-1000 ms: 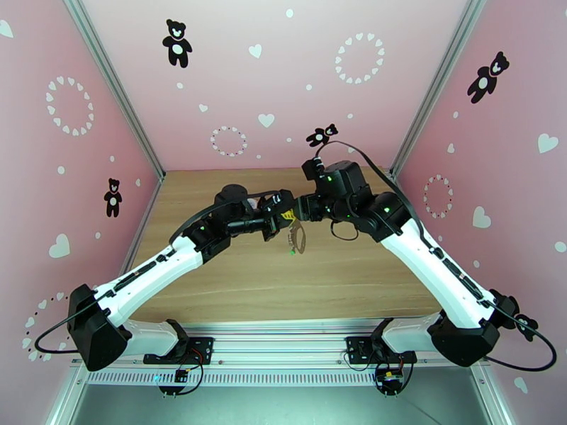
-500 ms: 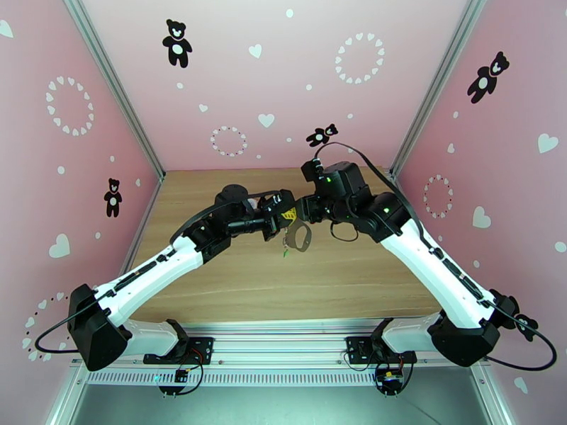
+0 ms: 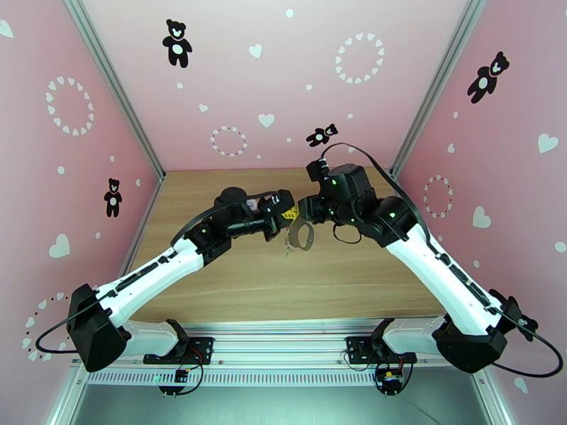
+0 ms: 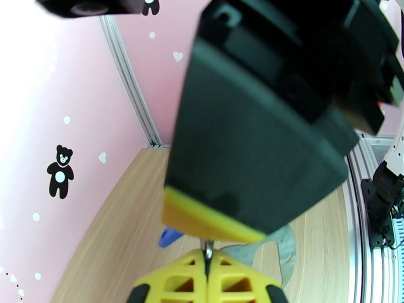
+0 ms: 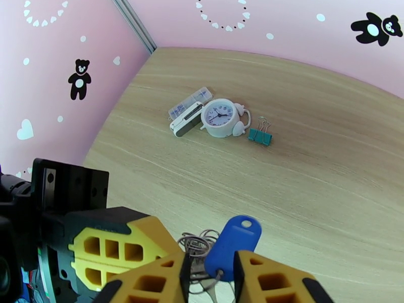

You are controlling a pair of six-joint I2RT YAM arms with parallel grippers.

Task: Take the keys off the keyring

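With the left claw (image 4: pixel 207 259) clamped shut on the keyring (image 4: pixel 287 238), the right claw (image 5: pixel 212 264), once nipped onto the blue key (image 5: pixel 233 242), should draw steadily away without jerking

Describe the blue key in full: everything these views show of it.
The blue key is a small flat tab, plastic by its look, bright blue with rounded corners and a hole at its upper end. It is held above the table, tilted. Its lower end sits between the right gripper's yellow fingers, which seem open around it, beside the keyring's tangled metal rings. A blue corner peeks out in the left wrist view.
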